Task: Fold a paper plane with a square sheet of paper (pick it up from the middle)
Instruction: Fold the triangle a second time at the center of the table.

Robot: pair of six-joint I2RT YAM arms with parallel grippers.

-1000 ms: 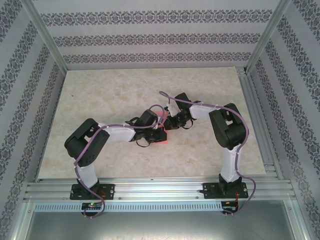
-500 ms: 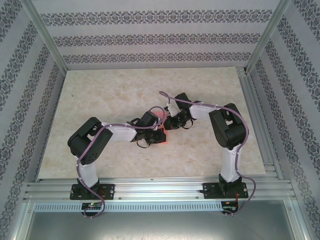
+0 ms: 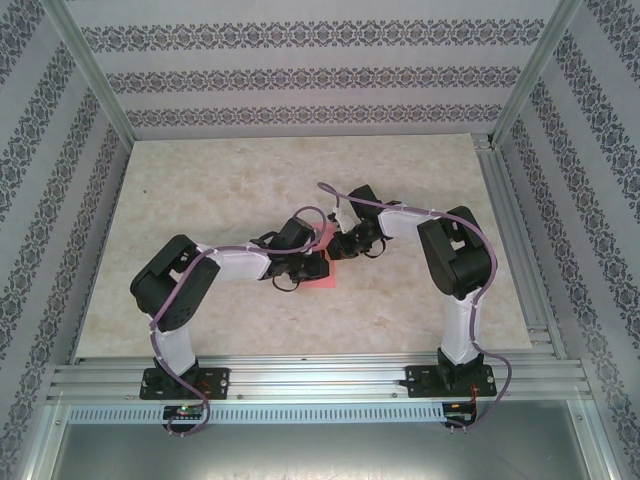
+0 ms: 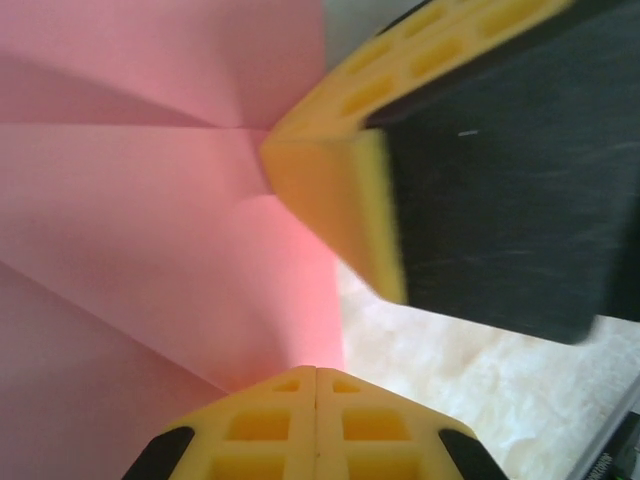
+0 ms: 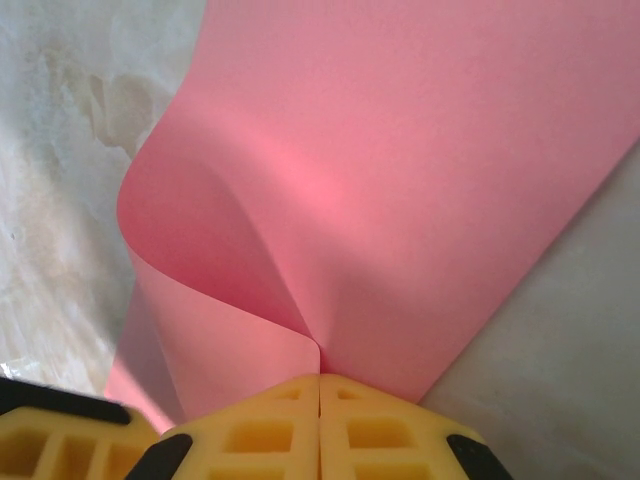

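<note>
- Paper (image 5: 400, 180): a pink sheet at the centre of the table (image 3: 250, 180), between both arms. It is partly lifted and bowed into a soft curl, with creases meeting near its middle.
- Right gripper (image 5: 320, 395): pads pressed together, pinching a rolled-over edge of the paper.
- Left gripper (image 4: 316, 400): pads closed, apparently pinching the paper's edge.
- Step, as judged: bringing a flap over. Keep the right pinch still while the left one moves the flap, or the paper may tear. Line the edge up with the centre crease before flattening.
</note>
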